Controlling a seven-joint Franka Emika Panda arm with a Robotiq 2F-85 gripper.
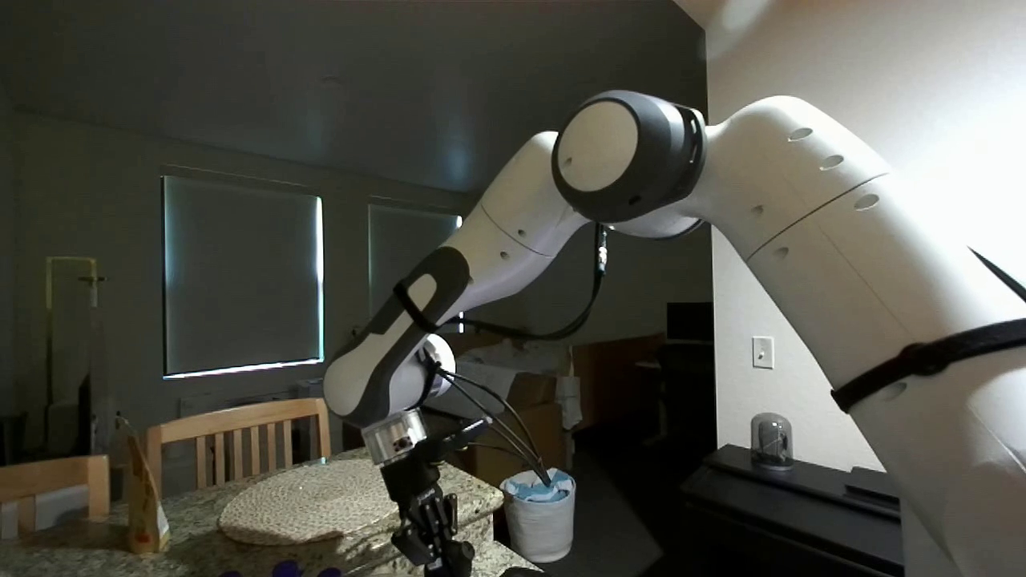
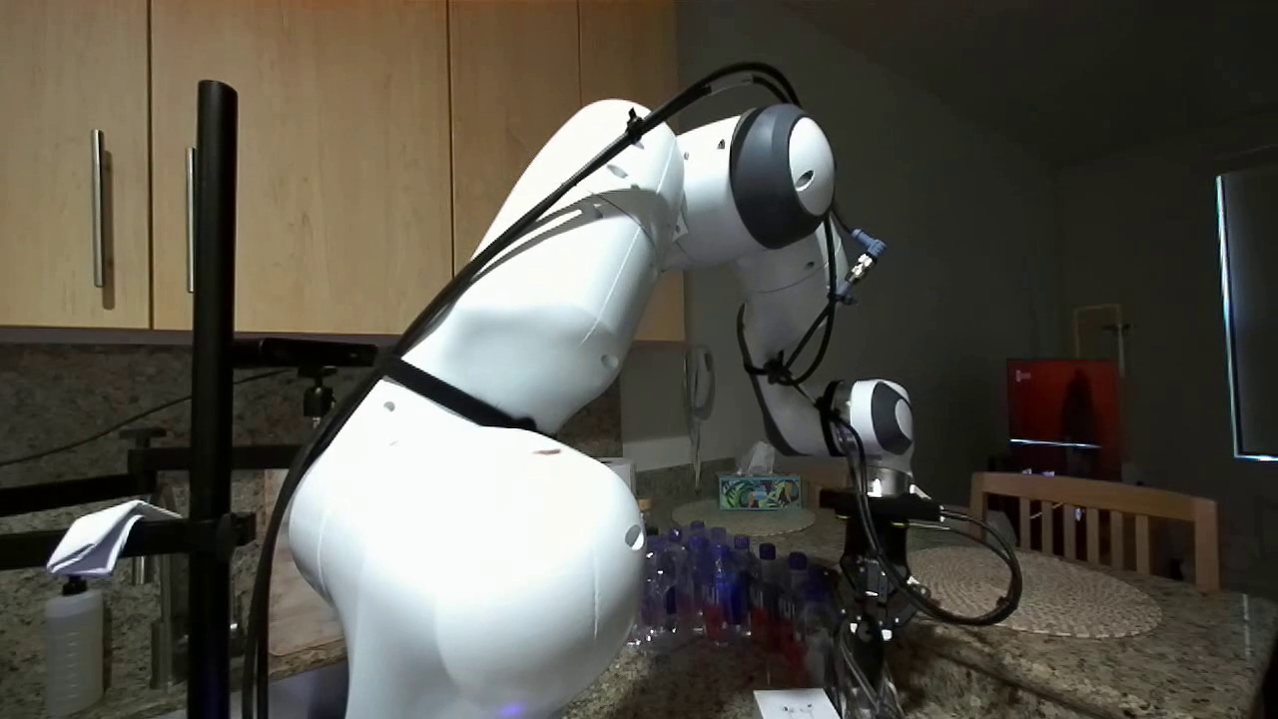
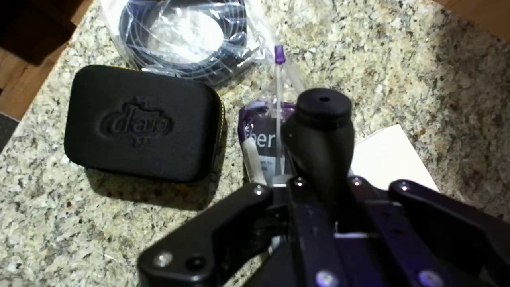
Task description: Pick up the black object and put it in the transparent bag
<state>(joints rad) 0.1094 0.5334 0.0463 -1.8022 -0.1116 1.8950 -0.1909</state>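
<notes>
My gripper (image 3: 327, 187) has its fingers partly closed around the black object (image 3: 322, 143) in the wrist view. The object is rounded, with a flat round end and a small hole. It fills the gap between the fingers and sticks out past them. In both exterior views the gripper (image 1: 439, 545) (image 2: 867, 649) is low over the granite counter; the object does not stand out from the dark fingers there. Its height above the counter is unclear. The transparent bag (image 1: 525, 491) lies on the counter near the gripper.
In the wrist view, a black case (image 3: 139, 123), a clear bag with a dark coil (image 3: 183, 65), a purple-edged pack (image 3: 261, 131) and white paper (image 3: 394, 155) lie on the counter. Several bottles (image 2: 739, 589) and a round mat (image 2: 1038, 594) are near the gripper.
</notes>
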